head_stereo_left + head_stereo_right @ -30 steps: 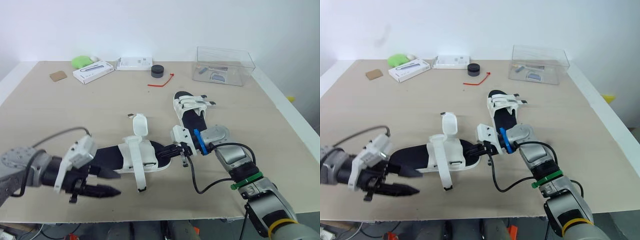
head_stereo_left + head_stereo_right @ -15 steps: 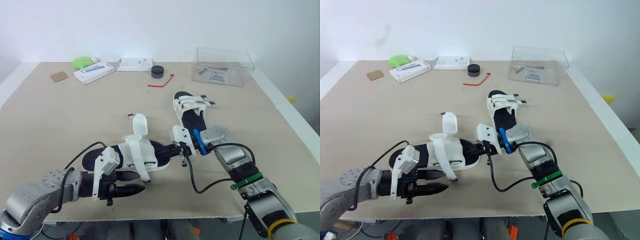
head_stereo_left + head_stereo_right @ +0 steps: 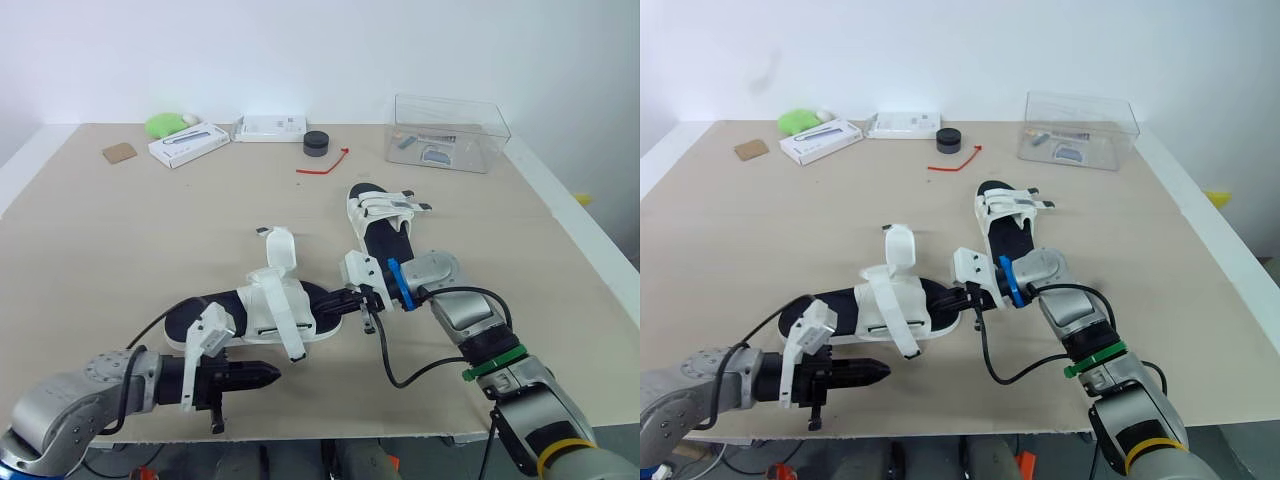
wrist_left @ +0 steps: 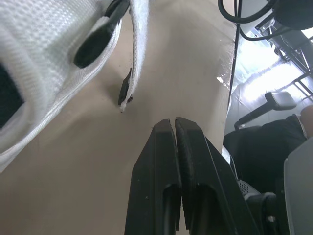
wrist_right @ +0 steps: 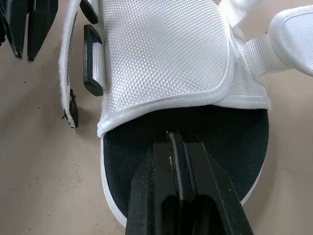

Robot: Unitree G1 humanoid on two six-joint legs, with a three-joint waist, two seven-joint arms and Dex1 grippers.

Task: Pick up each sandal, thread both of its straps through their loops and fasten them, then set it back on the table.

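Near 6 o'clock on the desk (image 3: 120, 250), the left end effector (image 3: 262, 373) is shut and empty, just beside the loose strap (image 3: 285, 330) of the sandal (image 3: 232, 305). The right end effector (image 3: 357, 301), shut too, touches its toe. Opening, the left may take the strap between its fingers. Earlier it was open, nearer 9 o'clock.

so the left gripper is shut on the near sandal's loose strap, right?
No: the left gripper is shut, but on nothing. The left wrist view shows the end of the loose strap lying ahead of its fingertips, not between them.
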